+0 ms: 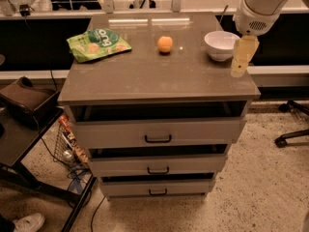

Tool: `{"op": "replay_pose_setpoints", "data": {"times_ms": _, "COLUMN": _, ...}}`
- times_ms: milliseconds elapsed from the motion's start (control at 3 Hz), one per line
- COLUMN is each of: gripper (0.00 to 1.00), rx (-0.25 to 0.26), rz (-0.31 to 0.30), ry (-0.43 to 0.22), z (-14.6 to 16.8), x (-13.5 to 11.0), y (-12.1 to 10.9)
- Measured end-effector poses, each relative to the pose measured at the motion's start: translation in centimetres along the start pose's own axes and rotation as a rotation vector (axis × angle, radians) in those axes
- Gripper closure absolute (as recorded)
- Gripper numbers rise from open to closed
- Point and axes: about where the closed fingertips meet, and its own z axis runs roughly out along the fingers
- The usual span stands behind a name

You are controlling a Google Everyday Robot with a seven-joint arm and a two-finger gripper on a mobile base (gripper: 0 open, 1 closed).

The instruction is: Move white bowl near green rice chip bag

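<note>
On the worktop [145, 79] the bag [98, 43] lies back left, the fruit [165, 44] right of it near the middle, the bowl [221, 44] back right, and the gripper [239, 67] hangs just right of the bowl.
</note>
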Motion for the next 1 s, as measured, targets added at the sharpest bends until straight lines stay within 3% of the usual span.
{"op": "replay_pose_setpoints", "data": {"times_ms": 1000, "gripper": 0.00, "rx": 0.026, "rz": -0.049, "ry": -0.009, "z": 6.2, "x": -0.9, "y": -4.6}}
